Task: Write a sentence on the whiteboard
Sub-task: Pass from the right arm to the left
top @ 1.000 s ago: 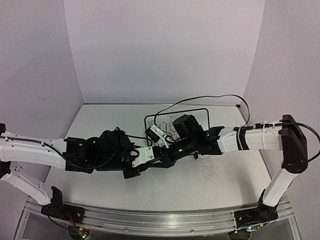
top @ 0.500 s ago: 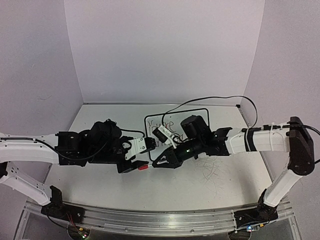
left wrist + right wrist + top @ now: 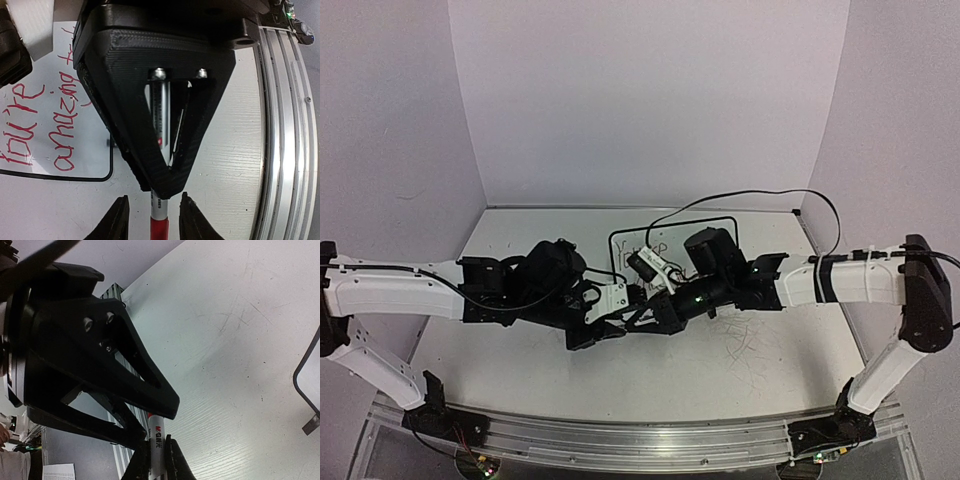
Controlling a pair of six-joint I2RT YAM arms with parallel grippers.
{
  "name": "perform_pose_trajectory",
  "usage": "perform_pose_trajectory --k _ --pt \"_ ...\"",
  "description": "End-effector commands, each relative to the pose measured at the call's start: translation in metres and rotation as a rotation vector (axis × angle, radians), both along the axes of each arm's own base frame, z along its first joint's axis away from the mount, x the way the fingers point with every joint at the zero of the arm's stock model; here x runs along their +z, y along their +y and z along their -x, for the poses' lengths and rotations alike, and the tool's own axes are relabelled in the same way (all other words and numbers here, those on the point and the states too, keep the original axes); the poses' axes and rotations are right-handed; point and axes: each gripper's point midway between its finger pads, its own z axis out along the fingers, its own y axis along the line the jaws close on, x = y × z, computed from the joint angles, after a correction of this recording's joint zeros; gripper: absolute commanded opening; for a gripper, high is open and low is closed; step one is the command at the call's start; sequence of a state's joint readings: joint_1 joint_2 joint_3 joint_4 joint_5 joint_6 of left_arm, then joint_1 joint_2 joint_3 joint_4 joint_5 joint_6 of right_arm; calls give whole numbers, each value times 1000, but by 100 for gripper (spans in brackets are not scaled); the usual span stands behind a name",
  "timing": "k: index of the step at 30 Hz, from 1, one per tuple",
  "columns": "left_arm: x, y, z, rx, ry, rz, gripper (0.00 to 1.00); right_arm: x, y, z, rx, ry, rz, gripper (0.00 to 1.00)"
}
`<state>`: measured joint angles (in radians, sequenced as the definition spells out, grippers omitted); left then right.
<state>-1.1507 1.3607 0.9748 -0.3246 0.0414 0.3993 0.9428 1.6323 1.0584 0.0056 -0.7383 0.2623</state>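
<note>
The whiteboard [image 3: 722, 228] lies at the back middle of the table, partly hidden under my right arm. In the left wrist view the whiteboard [image 3: 45, 125] carries the sentence [image 3: 65, 125] in red, reading "You're amazing" plus the start of a further word. My right gripper [image 3: 156, 460] is shut on a white marker [image 3: 156, 432]. Its red cap [image 3: 159, 229] points at my left gripper [image 3: 152, 220], which is open with one finger on each side of the cap, touching neither side. In the top view the left gripper [image 3: 616, 322] and right gripper [image 3: 640, 318] meet tip to tip in front of the board.
A black cable [image 3: 740, 195] loops over the board's back. Grey scribble scuffs [image 3: 740, 345] mark the tabletop on the right. An aluminium rail [image 3: 620, 440] runs along the near edge. White walls close the table at the back and sides.
Half a second ago my left gripper had drawn back to the left, with the red cap showing between the grippers. It has now moved right again, and its open fingers straddle the cap.
</note>
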Motion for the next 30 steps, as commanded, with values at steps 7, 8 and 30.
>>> perform_pose_trajectory --k 7,8,30 --pt "10 -9 -7 -3 -4 21 11 42 1 0 13 -76 -94 0" --pt "8 -8 -8 1 -1 17 9 43 1 1 12 -78 -95 0" --pt "8 53 -64 574 103 281 0 113 -155 -149 -957 -462 50 92"
